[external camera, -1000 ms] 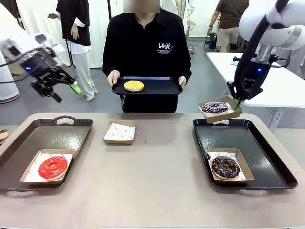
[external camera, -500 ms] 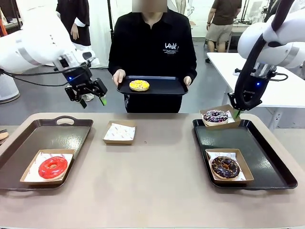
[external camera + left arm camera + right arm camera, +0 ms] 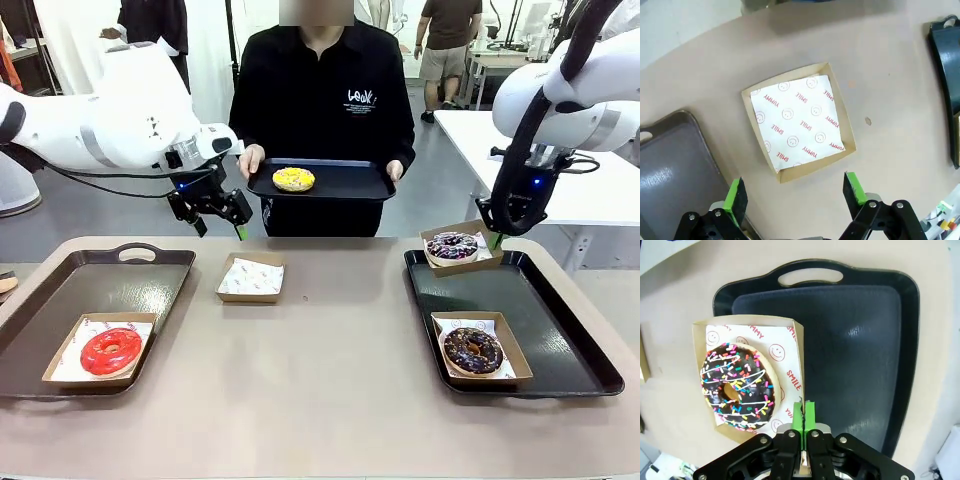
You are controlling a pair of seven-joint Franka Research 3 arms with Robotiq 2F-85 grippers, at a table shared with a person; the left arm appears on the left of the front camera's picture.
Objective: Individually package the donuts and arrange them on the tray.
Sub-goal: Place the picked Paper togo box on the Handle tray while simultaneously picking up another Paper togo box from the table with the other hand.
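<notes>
Four donuts are seen across the scene. A red donut [image 3: 111,351] lies in a paper-lined box [image 3: 60,365] on the left tray [image 3: 120,285], and a chocolate donut [image 3: 473,350] with sprinkles lies in a second box [image 3: 515,350] on the right tray [image 3: 560,340]. A yellow-topped donut [image 3: 293,179] is carried unboxed on a black tray [image 3: 340,180] held at both ends by the person's hands [image 3: 250,160] beyond the table [image 3: 330,370]. The purple-white sprinkled donut [image 3: 452,245] sits in a third box [image 3: 440,265], which is gripped at its side wall by the right gripper [image 3: 497,238]. In the right wrist view the green pads of that gripper [image 3: 803,412] are pressed together on the cardboard wall, and the box [image 3: 785,347] with its donut [image 3: 757,382] is placed over the handle-end corner of the tray [image 3: 850,340]; whether it rests on the tray cannot be told. The left gripper [image 3: 222,220] is held in the air near the person's tray, jaws spread wide and nothing between them. Below it [image 3: 796,192], an empty box [image 3: 799,121] lined with printed paper is seen on the bare table between the two trays [image 3: 251,277].
</notes>
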